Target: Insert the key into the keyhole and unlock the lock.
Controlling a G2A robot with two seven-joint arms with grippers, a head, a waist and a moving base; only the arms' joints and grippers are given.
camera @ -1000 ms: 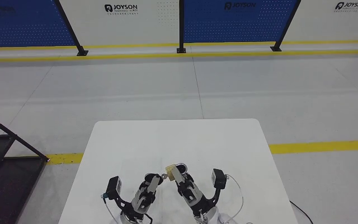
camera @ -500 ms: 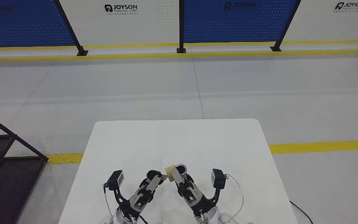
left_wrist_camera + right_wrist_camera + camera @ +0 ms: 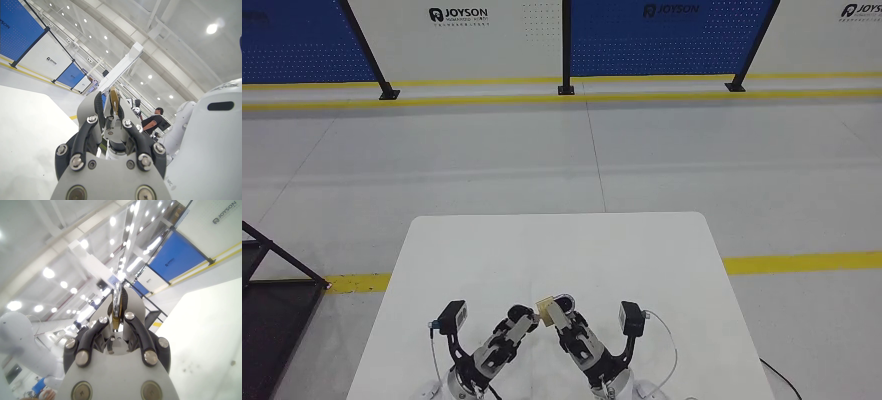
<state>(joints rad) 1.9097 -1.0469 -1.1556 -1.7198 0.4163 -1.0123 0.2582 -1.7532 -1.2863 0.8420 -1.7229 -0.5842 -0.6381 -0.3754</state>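
A brass padlock (image 3: pixel 549 304) with a chrome shackle is held well above the near part of the white table (image 3: pixel 542 250). My right gripper (image 3: pixel 562 320) is shut on it. In the right wrist view the lock body (image 3: pixel 115 315) sits between the fingers and the shackle sticks out past my right gripper (image 3: pixel 118 295). My left gripper (image 3: pixel 526 318) meets the lock from the other side. In the left wrist view the lock's narrow brass face, with the silvery key at it, shows between my left gripper's open fingers. The key blade is hidden.
Both arms sit close together near the table's front edge. A thin cable (image 3: pixel 667 345) loops beside the right arm. A black frame (image 3: pixel 272 262) stands on the floor off the table's left side. The far half of the table lies open.
The left wrist has rolled, and its camera block has swung up and to the right. The lock and the right gripper have stayed in place.
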